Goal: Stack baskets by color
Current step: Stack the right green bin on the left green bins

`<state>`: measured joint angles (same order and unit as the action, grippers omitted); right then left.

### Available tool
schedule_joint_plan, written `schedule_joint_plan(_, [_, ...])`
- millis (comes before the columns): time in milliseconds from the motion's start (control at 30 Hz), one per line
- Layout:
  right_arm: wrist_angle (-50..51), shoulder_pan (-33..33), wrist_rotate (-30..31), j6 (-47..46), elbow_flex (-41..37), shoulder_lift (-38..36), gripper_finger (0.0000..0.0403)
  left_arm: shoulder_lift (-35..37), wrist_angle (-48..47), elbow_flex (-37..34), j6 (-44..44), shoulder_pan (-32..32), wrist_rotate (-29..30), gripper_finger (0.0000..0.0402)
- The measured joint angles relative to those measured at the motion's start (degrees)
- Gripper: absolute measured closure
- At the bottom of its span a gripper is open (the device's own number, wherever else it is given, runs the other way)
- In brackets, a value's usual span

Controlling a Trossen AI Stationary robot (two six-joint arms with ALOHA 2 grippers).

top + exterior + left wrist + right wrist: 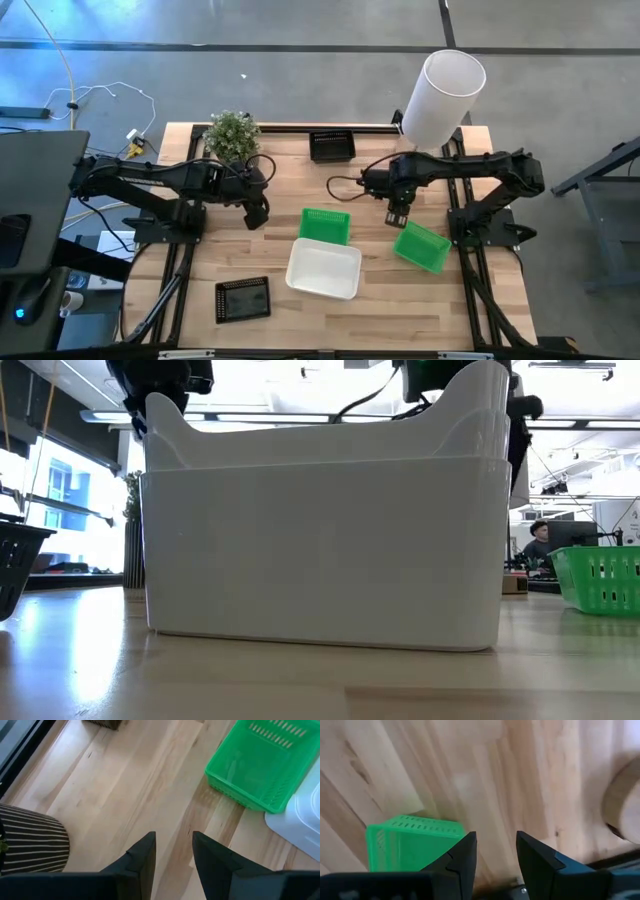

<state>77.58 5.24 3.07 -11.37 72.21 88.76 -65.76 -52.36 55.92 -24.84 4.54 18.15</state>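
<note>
Two green baskets stand on the wooden table, one at the middle and one to the right. A white basket sits in front of the middle green one. One black basket is at the far edge and another at the near left. My left gripper hovers open over bare wood, left of the middle green basket. My right gripper points down, open, above the table just beyond the right green basket. Neither holds anything.
A small potted plant stands at the far left, its striped pot close to my left gripper. A tall white cylinder lamp stands at the far right corner. Bare wood lies between the two grippers and along the near right.
</note>
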Motion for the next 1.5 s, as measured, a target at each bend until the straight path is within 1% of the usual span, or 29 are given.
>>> schedule_joint_plan(233, [-1.3,-1.5,-0.7,-0.8,-11.4,-3.2,0.0279,0.0,0.2,0.0,-0.5,0.0,0.0,0.0287])
schedule_joint_plan(433, [-7.1,-1.6,-6.2,-2.9,-19.4,-8.4,0.0279,0.0,3.4,0.0,-0.4,0.0,0.0,0.0287])
schedule_joint_plan(567, [-8.5,-1.6,-8.1,-5.4,-22.6,-12.2,0.0279,0.0,4.9,0.0,-0.5,0.4,-0.2,0.0287])
schedule_joint_plan(767, [-12.6,-1.6,-9.3,-10.6,-27.6,-17.0,0.0279,0.0,6.0,0.0,-0.5,2.4,-1.7,0.0287])
schedule_joint_plan(967, [-18.4,-1.6,-11.7,-13.0,-34.7,-18.2,0.0279,0.0,6.0,0.0,-0.5,4.6,-2.5,0.0287])
schedule_joint_plan(1167, [-19.4,-1.6,-11.7,-15.3,-37.4,-18.2,0.028,0.0,6.0,0.0,-0.5,6.5,-3.0,0.0287])
schedule_joint_plan(1233, [-19.4,-1.6,-11.7,-15.7,-37.7,-18.2,0.0288,0.0,6.0,0.0,-0.5,6.9,-3.0,0.0287])
schedule_joint_plan(1300, [-20.0,-1.6,-11.6,-15.7,-37.8,-18.2,0.0307,0.0,6.0,0.0,-0.5,7.4,-3.0,0.0287])
schedule_joint_plan(1467, [-21.7,-1.6,-11.6,-14.0,-37.8,-18.2,0.0385,0.0,6.0,0.0,-0.5,8.3,-3.0,0.0287])
schedule_joint_plan(1500, [-22.1,-1.6,-11.8,-13.4,-37.8,-18.3,0.0394,0.0,6.0,0.0,-0.4,8.3,-3.0,0.0287])
